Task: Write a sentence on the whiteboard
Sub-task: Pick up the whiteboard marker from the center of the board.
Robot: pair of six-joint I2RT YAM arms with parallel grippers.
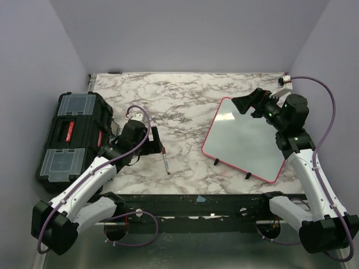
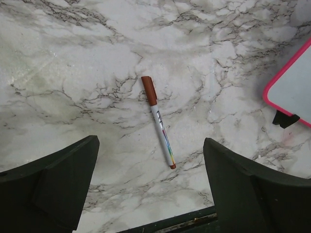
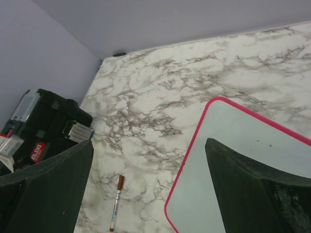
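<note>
Toolbox (image 1: pixel 70 137): black, lid shut, at far left, apart from the work; left gripper (image 1: pixel 156 143): jaws spread wide, empty, hanging just over the marker (image 2: pixel 159 124), probably lined up for a pickup; marker: flat on the marble table (image 1: pixel 185 95), long axis near-to-far, capped end toward the far edge; whiteboard (image 1: pixel 241 140): right of centre, face up, no writing yet, long axis left-to-right, right end nearer the bases; right gripper (image 1: pixel 247 103): jaws spread, empty, over the board's far corner, perhaps to steady it
</note>
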